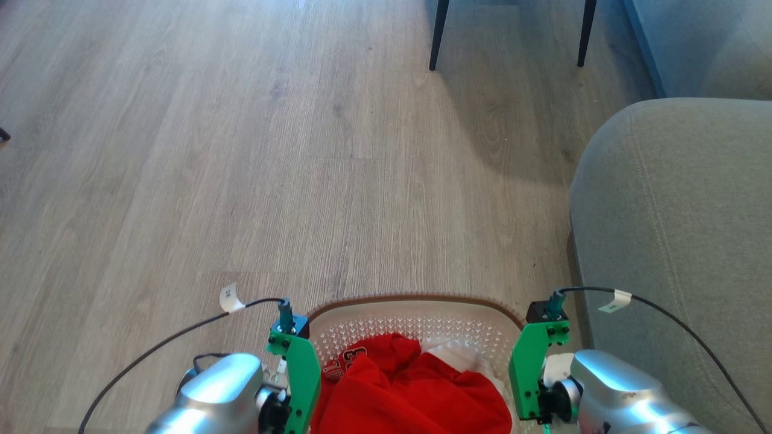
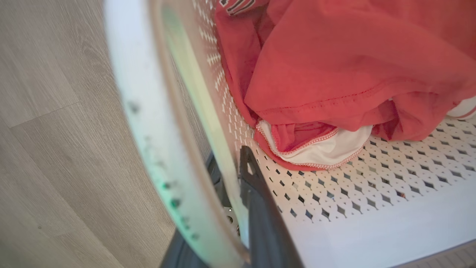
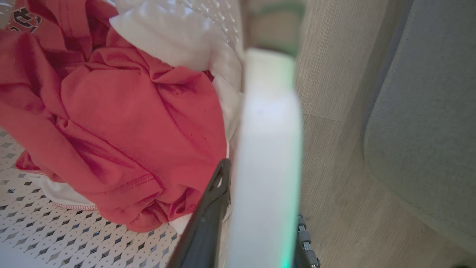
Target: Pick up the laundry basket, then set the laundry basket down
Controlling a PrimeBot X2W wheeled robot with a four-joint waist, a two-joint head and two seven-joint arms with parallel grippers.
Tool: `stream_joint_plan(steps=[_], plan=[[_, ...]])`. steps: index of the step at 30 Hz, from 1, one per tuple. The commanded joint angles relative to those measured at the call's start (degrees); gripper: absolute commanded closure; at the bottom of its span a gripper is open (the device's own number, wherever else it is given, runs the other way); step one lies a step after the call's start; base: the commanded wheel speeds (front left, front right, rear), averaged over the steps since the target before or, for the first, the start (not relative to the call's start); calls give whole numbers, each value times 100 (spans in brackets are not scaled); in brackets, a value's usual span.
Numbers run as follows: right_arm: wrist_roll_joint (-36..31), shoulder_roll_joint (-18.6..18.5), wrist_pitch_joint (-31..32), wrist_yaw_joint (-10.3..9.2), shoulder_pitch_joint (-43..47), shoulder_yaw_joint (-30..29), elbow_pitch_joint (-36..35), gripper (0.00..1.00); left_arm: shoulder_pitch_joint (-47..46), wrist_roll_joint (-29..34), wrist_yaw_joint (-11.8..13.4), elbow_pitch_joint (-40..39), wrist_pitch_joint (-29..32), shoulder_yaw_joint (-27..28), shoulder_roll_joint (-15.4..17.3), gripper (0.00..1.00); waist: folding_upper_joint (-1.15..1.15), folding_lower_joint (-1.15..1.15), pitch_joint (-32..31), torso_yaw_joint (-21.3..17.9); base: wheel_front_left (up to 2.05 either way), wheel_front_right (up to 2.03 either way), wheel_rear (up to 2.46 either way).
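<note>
Your left hand (image 2: 230,163) and right hand (image 3: 260,193) each pinch a wall of the laundry basket (image 1: 416,299). Lettering on the red shirt (image 1: 416,392) is too folded to read.

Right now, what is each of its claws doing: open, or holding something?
Left gripper: closed on one side wall of the basket.
Right gripper: closed on the opposite side wall.

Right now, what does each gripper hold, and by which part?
Both hold the laundry basket: left gripper on its left rim, right gripper on its right rim.
</note>
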Motion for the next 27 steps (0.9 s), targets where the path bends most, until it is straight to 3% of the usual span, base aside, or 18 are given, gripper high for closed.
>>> stream_joint_plan(steps=[1, 27], plan=[[-59, 91, -68, 43, -243, 154, -137, 100, -225, 97, -43, -67, 0, -22, 78, 100, 0, 1, 2, 0, 0, 0, 0], [288, 91, -154, 43, -356, 480, -52, 100, -272, 71, -43, -43, 5, -22, 61, 100, 0, 1, 11, -18, 0, 0, 0]])
